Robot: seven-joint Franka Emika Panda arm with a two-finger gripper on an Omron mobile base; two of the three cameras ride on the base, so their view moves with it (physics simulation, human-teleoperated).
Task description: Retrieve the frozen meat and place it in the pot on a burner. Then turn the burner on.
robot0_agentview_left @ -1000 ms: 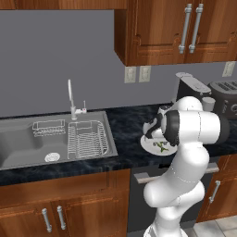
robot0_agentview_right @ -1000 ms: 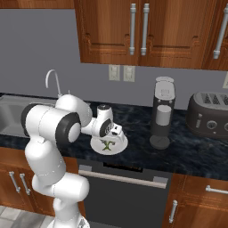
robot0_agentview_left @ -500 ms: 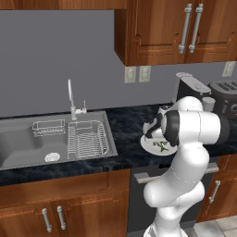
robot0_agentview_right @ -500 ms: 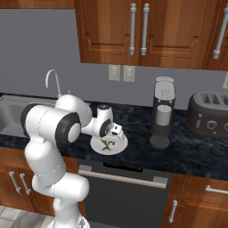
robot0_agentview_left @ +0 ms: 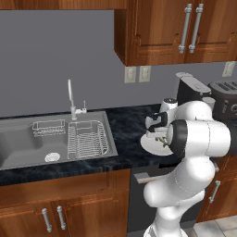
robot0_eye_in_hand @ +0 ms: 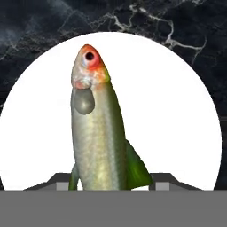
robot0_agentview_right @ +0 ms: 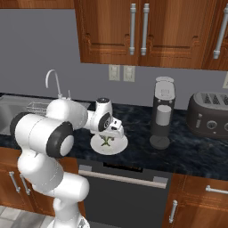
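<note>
Gripper (robot0_eye_in_hand: 113, 184) low over white plate (robot0_agentview_right: 116, 146) near counter (robot0_agentview_right: 191, 156) front edge, fingertips closed on the sides of the meat (robot0_eye_in_hand: 99, 133); meat held just above plate.

The frozen meat (robot0_eye_in_hand: 98, 128) is a little fish. Its body is greenish-yellow and shiny, its head is orange-red with a dark eye, and it has green fins. In the hand view it is held between the fingertips over a round white plate (robot0_eye_in_hand: 177, 111), head toward 12 o'clock and tail toward 6 o'clock. The plate sits on the dark bench (robot0_agentview_right: 138, 124).
</note>
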